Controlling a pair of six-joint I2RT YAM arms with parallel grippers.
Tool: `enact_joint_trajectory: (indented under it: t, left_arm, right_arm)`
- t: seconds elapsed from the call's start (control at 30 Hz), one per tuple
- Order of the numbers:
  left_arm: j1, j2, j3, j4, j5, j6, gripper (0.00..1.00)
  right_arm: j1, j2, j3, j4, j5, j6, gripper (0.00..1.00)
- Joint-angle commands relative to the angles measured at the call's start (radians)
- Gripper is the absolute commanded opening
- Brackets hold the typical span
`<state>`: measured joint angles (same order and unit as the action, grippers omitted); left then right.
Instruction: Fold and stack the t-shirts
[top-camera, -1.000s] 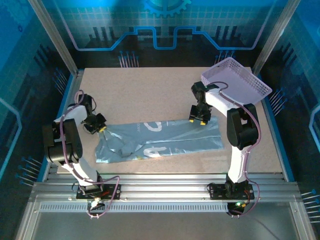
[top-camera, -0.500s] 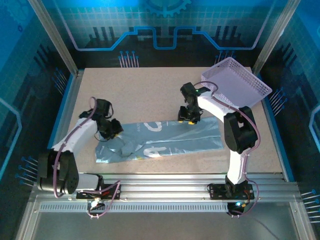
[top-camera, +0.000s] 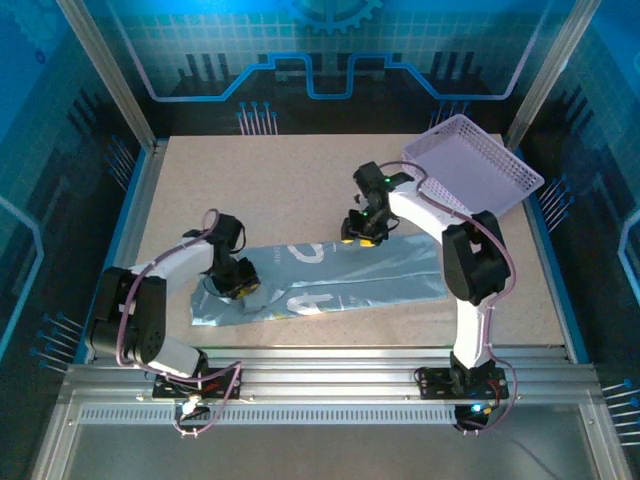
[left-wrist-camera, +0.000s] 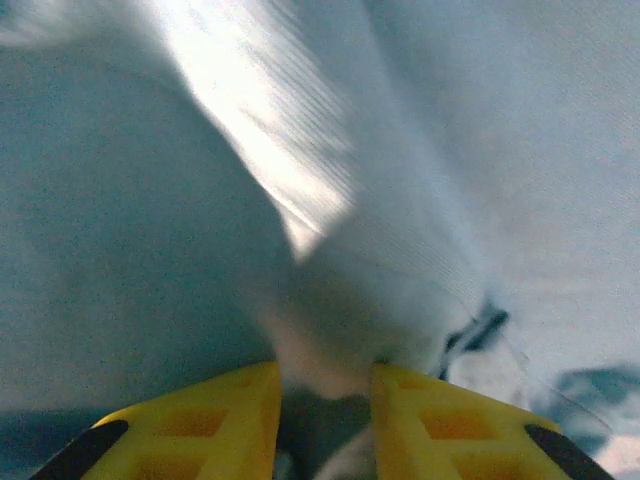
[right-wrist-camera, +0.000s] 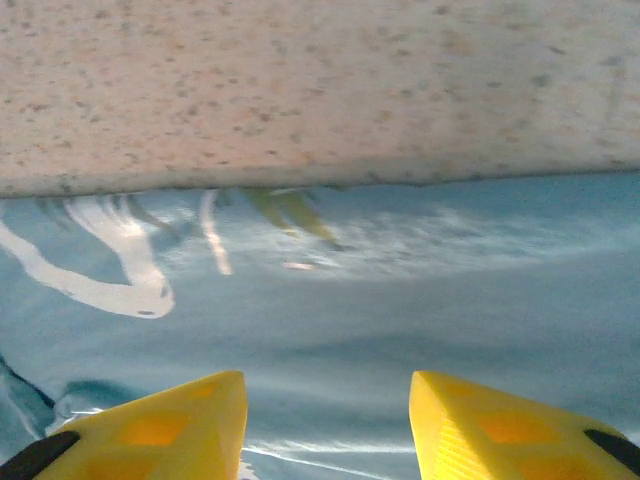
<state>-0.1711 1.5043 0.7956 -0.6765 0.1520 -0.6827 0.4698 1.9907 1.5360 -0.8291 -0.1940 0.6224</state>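
Fold in progress here: the t-shirt (top-camera: 330, 285) lies on the desk (top-camera: 280, 180) towards the near edge, laid out as a long strip, white lettering up, its left end rumpled. The left gripper (top-camera: 240, 284) is down on that rumpled end. In its wrist view a ridge of cloth runs right into the narrow gap between its jaws, but whether they bite it or merely straddle it I cannot tell. The right gripper (top-camera: 362, 233) hovers at the shirt's far edge, about mid-length, jaws spread with nothing between them and cloth just beneath.

My read: this is the taking-hold step before the next fold. What it calls for — the right jaws dropping onto that far edge and closing, the left securing its end, then both carrying cloth over together so the layers don't slide.

Around them, a lavender basket (top-camera: 478, 168) sits at the far right corner, well apart from the shirt. Nothing blocks the way — though the loose creases at the left could drag.
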Motion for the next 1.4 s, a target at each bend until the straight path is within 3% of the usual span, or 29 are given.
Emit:
enact_joint_trajectory:
  t: [0.0, 0.23, 0.47, 0.7, 0.97, 1.37]
  left_arm:
    - [0.007, 0.045, 0.072, -0.023, -0.089, -0.018, 0.32]
    - [0.024, 0.246, 0.194, -0.070, -0.142, 0.022, 0.30]
    - [0.120, 0.434, 0.411, -0.040, -0.111, 0.089, 0.31]
    - [0.162, 0.583, 0.699, -0.095, -0.049, 0.183, 0.33]
    - [0.128, 0.509, 0.580, -0.068, 0.036, 0.188, 0.33]
    - [0.039, 0.352, 0.470, -0.133, -0.054, 0.209, 0.35]
  right_arm:
    - [0.020, 0.061, -0.001, -0.039, -0.018, 0.060, 0.47]
    - [-0.028, 0.208, 0.103, -0.126, 0.020, 0.088, 0.47]
    - [-0.097, 0.404, 0.391, -0.231, 0.063, 0.057, 0.47]
    - [-0.123, 0.535, 0.697, -0.270, -0.028, 0.011, 0.50]
    - [-0.123, 0.366, 0.594, -0.212, -0.036, 0.027, 0.53]
    - [-0.119, 0.255, 0.444, -0.160, -0.056, 0.037, 0.53]
